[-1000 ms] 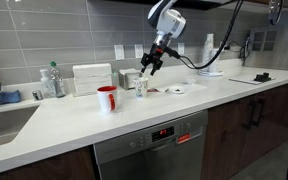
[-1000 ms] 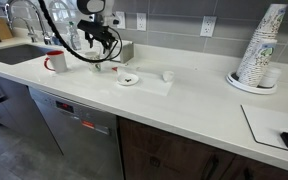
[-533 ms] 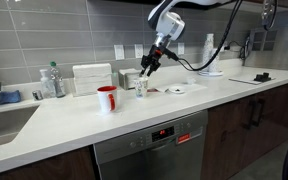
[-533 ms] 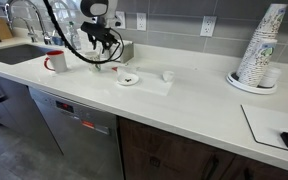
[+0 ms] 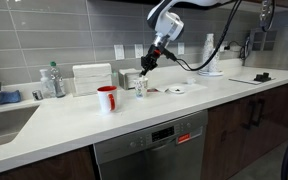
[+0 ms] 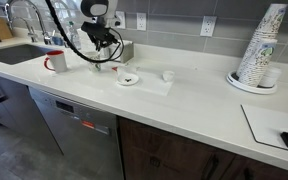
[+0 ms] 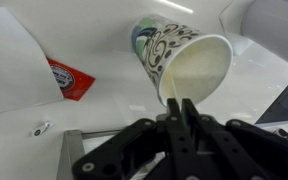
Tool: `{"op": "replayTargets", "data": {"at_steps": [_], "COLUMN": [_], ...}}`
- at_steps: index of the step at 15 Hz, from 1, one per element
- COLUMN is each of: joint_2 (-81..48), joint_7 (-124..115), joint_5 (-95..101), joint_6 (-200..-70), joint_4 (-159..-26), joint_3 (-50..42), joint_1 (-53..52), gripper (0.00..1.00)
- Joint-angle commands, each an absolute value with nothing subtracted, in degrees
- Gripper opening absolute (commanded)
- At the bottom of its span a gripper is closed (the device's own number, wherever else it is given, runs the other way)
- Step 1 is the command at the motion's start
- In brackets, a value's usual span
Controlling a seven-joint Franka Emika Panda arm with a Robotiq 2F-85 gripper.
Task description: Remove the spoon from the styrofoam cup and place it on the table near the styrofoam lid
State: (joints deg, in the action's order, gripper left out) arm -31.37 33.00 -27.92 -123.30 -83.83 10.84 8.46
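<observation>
Your fingers are clenched at the rim of the styrofoam cup. In the wrist view they pinch a thin pale sliver that looks like the handle of the spoon. The grip is tight and narrow, with both fingertips meeting just over the cup's creamy inside. The rest of the spoon is hidden behind your fingers, so you cannot tell how much of it sits inside the cup.

In an exterior view the fingers hang directly above the cup, which stands upright on the bench. The styrofoam lid lies flat on the bench near the cup, to its right in that view, with its dark spot showing. The red mug stands on the cup's opposite side, close by but not touching it. A white box sits behind the mug against the tiled wall.

From the opposite angle your arm's cable crosses in front of the cup. There the lid lies clear of the fingers on the bench. The mug stands on the far side of the cup from the lid. A tall stack of cups stands well apart from the cup, far past the lid.
</observation>
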Motion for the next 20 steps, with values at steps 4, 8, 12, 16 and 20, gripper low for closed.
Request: {"op": "replayTargets", "data": {"at_steps": [4,8,12,16,20], "joint_2": [-30.6,-28.0,-24.1,-19.8,-14.9], "joint_7": [35.4,33.6,31.3,29.0,30.6], "joint_5": [-28.7,-27.9,-28.8,-32.6,-43.3], "joint_6": [-120.8,-120.2,-119.5,-116.8,-111.4], "joint_4": [-83.9,-85.0,-86.2,-87.9,-91.3], "joint_3": [11.6,10.9,10.3,9.5,7.2], "joint_1": [9.2,8.6,9.0,11.0,14.6], "gripper": [0.01,0.01,0.01,0.01,0.01]}}
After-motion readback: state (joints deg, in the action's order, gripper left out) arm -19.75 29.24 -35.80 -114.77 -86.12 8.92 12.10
